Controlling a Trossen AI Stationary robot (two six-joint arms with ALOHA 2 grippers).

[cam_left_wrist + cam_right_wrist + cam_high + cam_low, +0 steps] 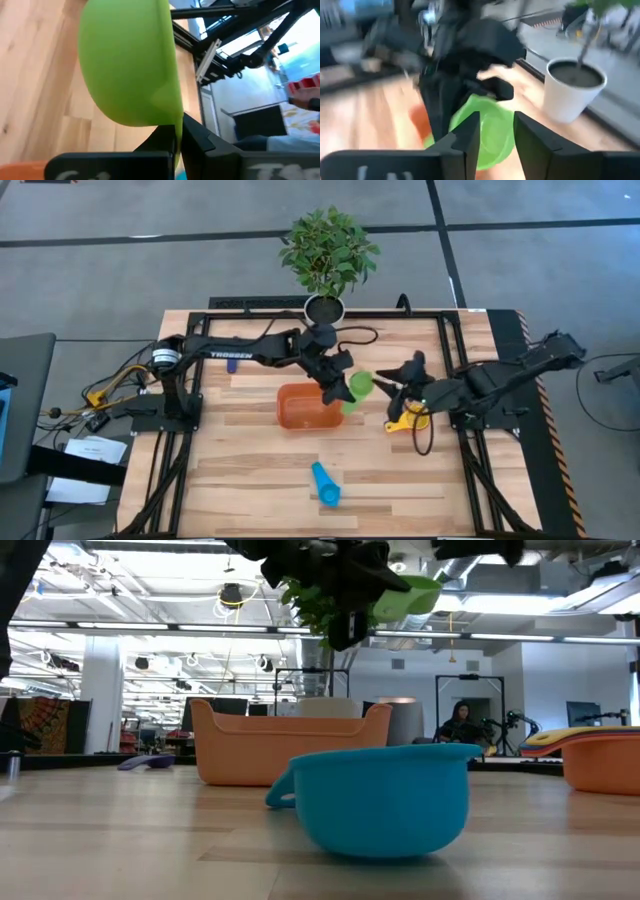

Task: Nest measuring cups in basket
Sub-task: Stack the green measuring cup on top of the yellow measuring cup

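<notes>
Left gripper pinching green cup by its handle, holding it raised at frame centre, just right of basket, likely for dropping in. Right gripper standing open and empty beside it. Counting in high view: one green, one blue at lower centre, one yellow at right.

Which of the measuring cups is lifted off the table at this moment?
The green cup: the left pincer holds it by the handle above the basket's edge. The light blue cup lies on the table and the yellow cup sits in an orange one.
</notes>
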